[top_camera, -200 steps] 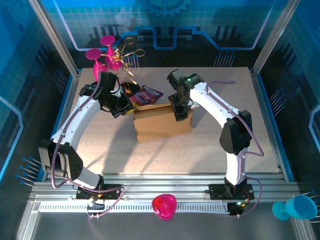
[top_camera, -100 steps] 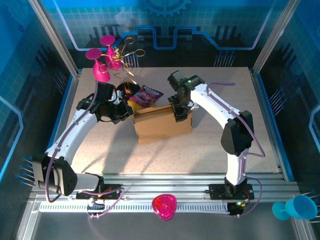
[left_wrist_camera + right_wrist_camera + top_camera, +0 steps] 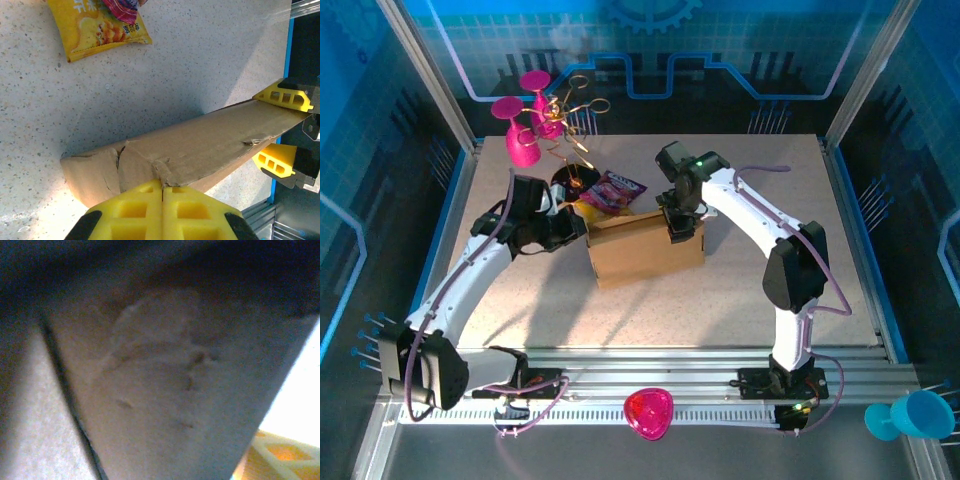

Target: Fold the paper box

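Over the last second the left gripper (image 3: 574, 228) has stayed at the left end of the paper box (image 3: 645, 250), its yellow fingers pressed together with nothing between them. The box stays mid-table (image 3: 740, 300), and the right gripper (image 3: 682, 226) stays at its far right corner, fingers (image 3: 284, 95) apart on either side of the cardboard; whether they pinch it cannot be told. A yellow snack packet (image 3: 100, 25) lies outside the box, beyond its far left corner.

Robotics lab test cell: aluminium-profile frame (image 3: 428, 75), blue printed wall panels (image 3: 740, 50), speckled tabletop (image 3: 720, 300), two white arms (image 3: 460, 285) bolted to slotted base rail (image 3: 650, 385).
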